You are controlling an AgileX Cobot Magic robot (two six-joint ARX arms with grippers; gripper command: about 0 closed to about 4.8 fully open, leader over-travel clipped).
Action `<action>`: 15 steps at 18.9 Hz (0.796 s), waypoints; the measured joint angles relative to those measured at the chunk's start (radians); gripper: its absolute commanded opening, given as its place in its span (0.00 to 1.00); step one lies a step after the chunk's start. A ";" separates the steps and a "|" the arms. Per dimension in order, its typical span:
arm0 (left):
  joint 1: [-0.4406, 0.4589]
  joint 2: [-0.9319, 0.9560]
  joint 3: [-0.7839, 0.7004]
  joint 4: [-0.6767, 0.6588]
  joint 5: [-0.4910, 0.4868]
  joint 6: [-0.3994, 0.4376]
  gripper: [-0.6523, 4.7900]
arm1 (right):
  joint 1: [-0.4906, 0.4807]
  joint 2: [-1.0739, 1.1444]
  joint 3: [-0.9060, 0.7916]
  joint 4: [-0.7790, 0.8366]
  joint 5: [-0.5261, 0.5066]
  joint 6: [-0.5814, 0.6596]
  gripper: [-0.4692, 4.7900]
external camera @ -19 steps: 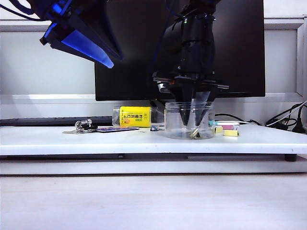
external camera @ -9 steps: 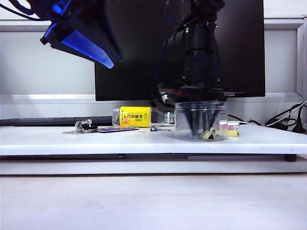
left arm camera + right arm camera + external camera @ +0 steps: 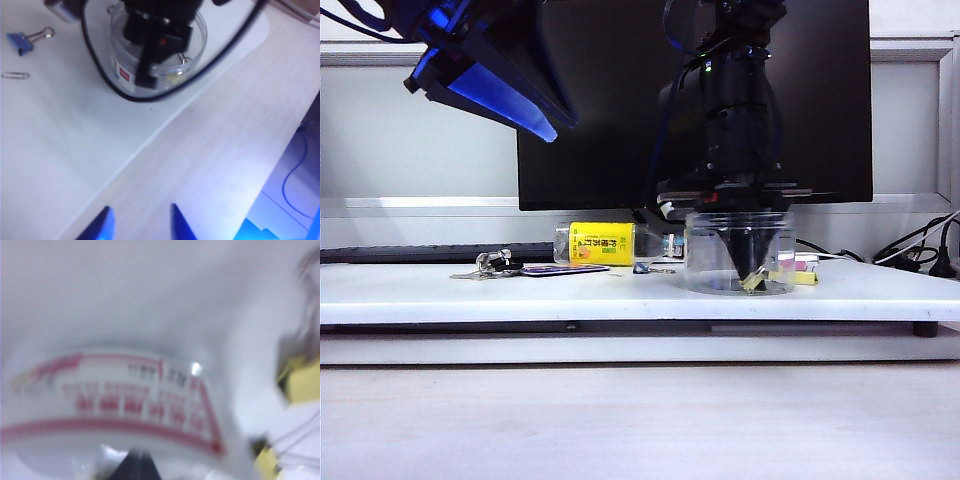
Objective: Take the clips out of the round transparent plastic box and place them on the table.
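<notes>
A white table (image 3: 620,295) is set before a dark monitor (image 3: 610,120), w/ pale wood-grain surface (image 3: 640,420) in front. From the left, at approx 10 o'clock in the exterior view, the left gripper (image 3: 139,222) is hung high, well clear of everything, jaws spread and empty. Keys (image 3: 492,263) and a yellow-label bottle (image 3: 605,243) are seen next on the table. Right of centre, approx 3 o'clock, the round transparent plastic box (image 3: 739,253) stands upright, axis vertical, mouth up. The right gripper (image 3: 750,272) is sunk inside it, fingers pinched together at a yellow clip (image 3: 753,282) on the box floor; actual hold cannot be confirmed. Clip's long axis can't be made out. Risk: a shallow pinch may slip on lift, or the box may be dragged or tipped by the fingers against its wall.
</notes>
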 measured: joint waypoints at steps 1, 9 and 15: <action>0.000 0.000 0.000 0.006 0.000 0.001 0.41 | 0.000 0.008 0.035 0.001 -0.003 0.000 0.09; 0.000 0.000 0.000 0.024 0.000 0.074 0.41 | 0.002 -0.066 0.220 0.008 -0.009 0.024 0.31; 0.000 0.002 0.000 0.057 0.000 0.076 0.41 | 0.005 -0.139 0.216 0.008 -0.053 0.040 0.31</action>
